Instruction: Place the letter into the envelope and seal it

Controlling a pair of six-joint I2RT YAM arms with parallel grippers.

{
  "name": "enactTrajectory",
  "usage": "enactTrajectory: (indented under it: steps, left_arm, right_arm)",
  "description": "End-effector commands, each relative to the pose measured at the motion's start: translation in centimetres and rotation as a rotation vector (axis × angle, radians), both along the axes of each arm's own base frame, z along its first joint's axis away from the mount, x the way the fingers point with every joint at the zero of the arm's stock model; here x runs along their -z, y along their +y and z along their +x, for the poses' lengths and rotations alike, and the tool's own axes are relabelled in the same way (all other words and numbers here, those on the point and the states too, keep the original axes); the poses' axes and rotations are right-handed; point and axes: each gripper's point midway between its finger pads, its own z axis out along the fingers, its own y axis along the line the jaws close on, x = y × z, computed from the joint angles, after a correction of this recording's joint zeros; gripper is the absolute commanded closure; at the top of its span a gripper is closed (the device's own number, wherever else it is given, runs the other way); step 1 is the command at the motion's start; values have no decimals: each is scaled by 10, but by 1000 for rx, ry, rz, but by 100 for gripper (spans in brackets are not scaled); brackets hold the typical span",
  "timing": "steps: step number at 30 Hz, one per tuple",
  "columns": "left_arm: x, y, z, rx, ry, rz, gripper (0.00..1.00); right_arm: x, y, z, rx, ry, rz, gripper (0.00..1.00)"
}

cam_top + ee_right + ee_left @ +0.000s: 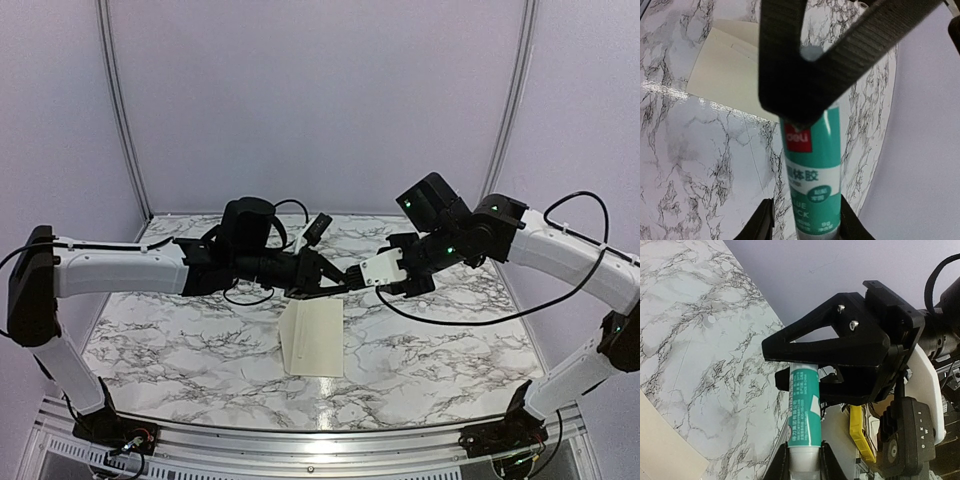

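A white-and-green glue tube (804,410) is held in mid-air between both grippers. My left gripper (805,462) is shut on its white cap end. My right gripper (807,222) is closing on the base of its green body (812,165). The two grippers meet tip to tip above the table (352,274). The cream envelope (318,340) lies flat on the marble below them, and shows in the right wrist view (732,75) and at the corner of the left wrist view (662,442). No separate white letter is in view.
The marble table (180,340) has a metal rail along its near edge (320,440). Black cables (440,318) hang from both arms over the middle of the table. A lilac wall stands behind.
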Motion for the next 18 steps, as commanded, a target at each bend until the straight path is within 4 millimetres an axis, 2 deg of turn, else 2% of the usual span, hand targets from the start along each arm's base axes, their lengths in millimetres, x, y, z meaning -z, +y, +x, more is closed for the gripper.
enactTrajectory:
  steps: [1, 5, 9, 13, 16, 18]
  left_arm:
    - [-13, -4, 4, 13, -12, -28, 92]
    - [-11, -4, 6, 12, -10, -26, 92]
    - [-11, -4, 8, 6, -24, -24, 87]
    - [-20, 3, 14, -33, -127, -24, 73]
    - [-39, 20, 26, -134, -267, -20, 60]
    - [-47, 32, 31, -185, -366, -8, 54]
  right_arm:
    - [-7, 6, 4, 15, -38, 20, 70]
    - [-8, 8, 4, 27, -28, 41, 81]
    - [-6, 15, 1, 38, 16, 80, 87]
    - [-7, 20, 3, 81, 53, 136, 90]
    - [-12, 22, 9, 122, 105, 197, 92]
    - [-20, 22, 16, 146, 148, 256, 93]
